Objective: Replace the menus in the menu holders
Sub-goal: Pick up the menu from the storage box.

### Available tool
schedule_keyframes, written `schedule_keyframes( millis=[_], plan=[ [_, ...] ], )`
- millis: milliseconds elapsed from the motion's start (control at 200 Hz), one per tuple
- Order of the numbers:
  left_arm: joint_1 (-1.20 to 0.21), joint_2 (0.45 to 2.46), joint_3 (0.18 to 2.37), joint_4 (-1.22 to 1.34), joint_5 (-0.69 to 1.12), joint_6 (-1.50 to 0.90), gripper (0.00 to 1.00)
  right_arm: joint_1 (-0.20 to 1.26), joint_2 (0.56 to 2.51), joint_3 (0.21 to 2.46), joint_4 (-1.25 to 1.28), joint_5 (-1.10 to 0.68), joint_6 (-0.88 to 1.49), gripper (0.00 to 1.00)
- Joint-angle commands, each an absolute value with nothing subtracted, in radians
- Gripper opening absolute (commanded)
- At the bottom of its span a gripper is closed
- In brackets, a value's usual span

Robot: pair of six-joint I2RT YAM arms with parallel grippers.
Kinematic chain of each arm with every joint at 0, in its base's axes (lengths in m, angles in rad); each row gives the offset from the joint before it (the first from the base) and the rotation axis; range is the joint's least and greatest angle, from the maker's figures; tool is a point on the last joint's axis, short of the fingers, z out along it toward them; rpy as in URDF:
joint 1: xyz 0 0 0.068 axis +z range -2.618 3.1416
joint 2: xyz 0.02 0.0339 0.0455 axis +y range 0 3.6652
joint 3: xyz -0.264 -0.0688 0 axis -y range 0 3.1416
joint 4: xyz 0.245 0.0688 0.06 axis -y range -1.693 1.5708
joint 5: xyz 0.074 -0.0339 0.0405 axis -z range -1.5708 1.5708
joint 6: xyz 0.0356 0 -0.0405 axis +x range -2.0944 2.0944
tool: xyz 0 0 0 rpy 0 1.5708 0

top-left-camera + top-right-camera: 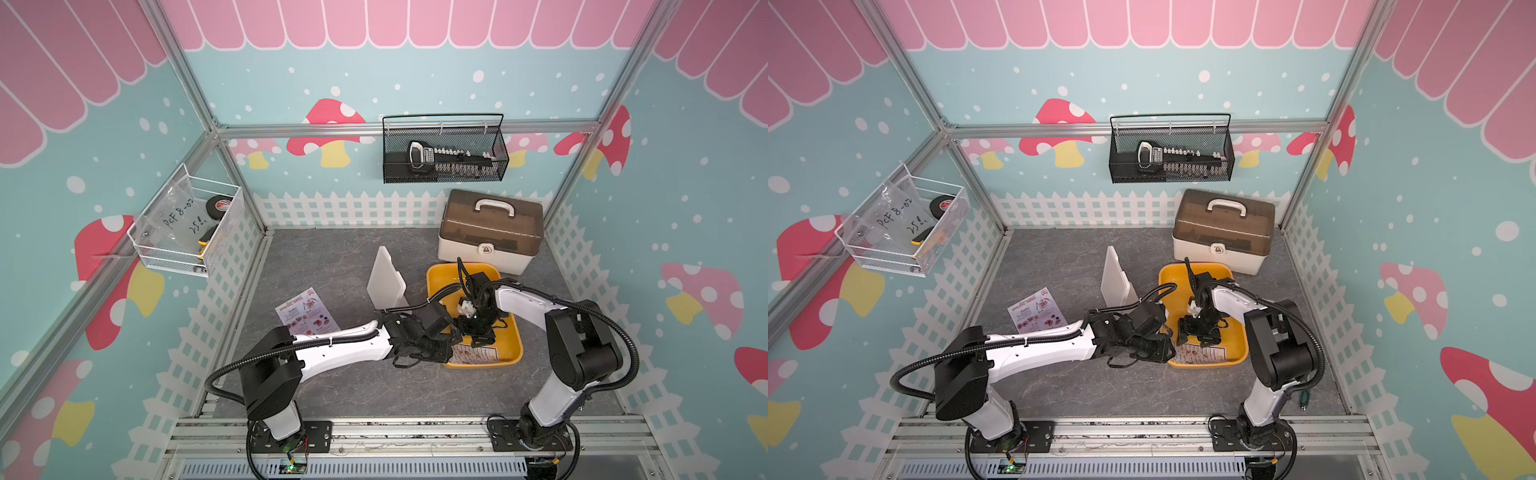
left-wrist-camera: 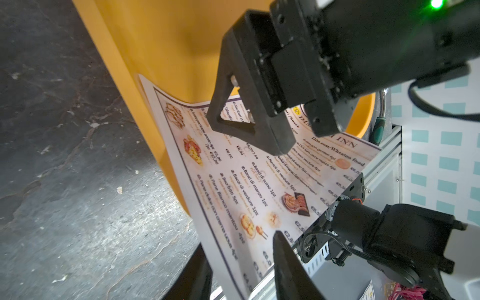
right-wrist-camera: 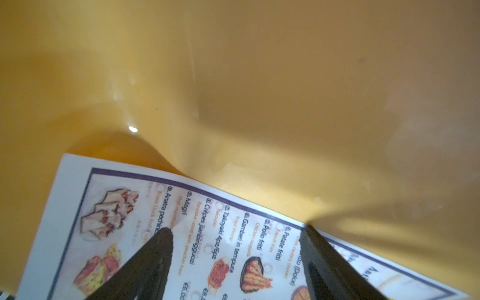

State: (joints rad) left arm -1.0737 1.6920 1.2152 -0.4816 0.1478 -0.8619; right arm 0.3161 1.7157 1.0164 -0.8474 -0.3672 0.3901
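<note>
The white "Dim Sum Inn" menu (image 1: 476, 354) (image 2: 246, 181) lies in the near end of the yellow tray (image 1: 440, 278), its edge lapping up over the tray's left wall. My right gripper (image 1: 482, 343) (image 3: 236, 232) stands open above it, both fingertips (image 3: 163, 236) down on the sheet. My left gripper (image 1: 451, 351) (image 2: 239, 241) straddles the overhanging edge, one finger below and one above, with a gap still showing. The pinkish "Special Menu" (image 1: 305, 311) lies flat on the table to the left. The white menu holder (image 1: 386, 282) stands upright behind the left arm, apart from both grippers.
A cream toolbox with a brown lid (image 1: 490, 232) stands right behind the tray. A black wire basket (image 1: 444, 149) hangs on the back wall and a white one (image 1: 187, 224) on the left wall. A green-handled screwdriver (image 1: 1304, 401) lies at the table's right front.
</note>
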Motion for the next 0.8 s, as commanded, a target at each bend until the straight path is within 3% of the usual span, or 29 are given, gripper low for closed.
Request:
schedule_keyframes(
  millis=[0,225,320,485,795],
  plan=[
    [-1.063,1.704,1.195,-0.482,0.104,-0.893,0.39,0.323,1.743,0.97,-0.821,-0.347,0.376,0.8],
    [-1.059,1.711,1.197,-0.476,0.094,-0.897,0.23,0.324,1.741,0.963,-0.818,-0.347,0.377,0.8],
    [-1.058,1.705,1.194,-0.476,0.086,-0.897,0.21,0.324,1.741,0.963,-0.816,-0.347,0.377,0.8],
    [-1.049,1.69,1.189,-0.47,0.096,-0.91,0.05,0.324,1.733,0.97,-0.816,-0.337,0.385,0.81],
    [-1.031,1.625,1.218,-0.48,0.078,-0.916,0.04,0.288,1.58,1.098,-0.838,-0.194,0.45,0.9]
  ],
)
